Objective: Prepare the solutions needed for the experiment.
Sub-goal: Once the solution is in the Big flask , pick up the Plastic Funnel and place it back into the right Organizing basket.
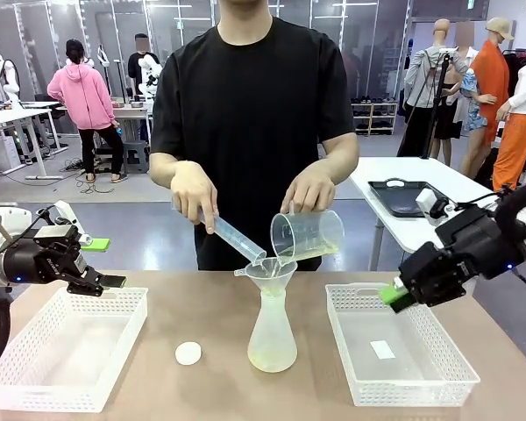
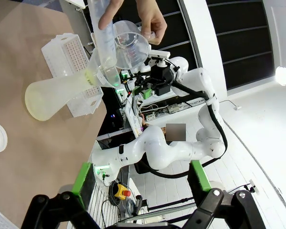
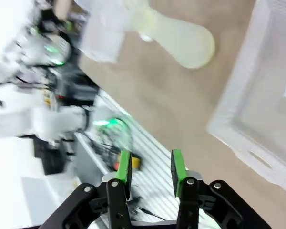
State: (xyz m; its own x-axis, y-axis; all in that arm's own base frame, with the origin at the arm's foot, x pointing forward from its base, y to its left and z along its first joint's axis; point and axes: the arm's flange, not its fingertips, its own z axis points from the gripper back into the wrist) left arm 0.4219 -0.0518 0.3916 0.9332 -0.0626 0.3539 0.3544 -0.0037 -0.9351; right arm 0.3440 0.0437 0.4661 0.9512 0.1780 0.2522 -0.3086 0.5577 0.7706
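Beaker tipped over funnel, centre frame.
Left gripper, left edge: jaws wide, empty. Solutions: pale yellow-green layer at bottom of flask, lower centre. Beaker markings too small to read. Right gripper, right side: jaws narrow, empty.

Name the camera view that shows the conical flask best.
The front view: the conical flask stands upright and sharp mid-table, funnel on top, pale yellow-green liquid at its bottom. The left wrist view shows it whole but sideways in the picture; the right wrist view shows it blurred.
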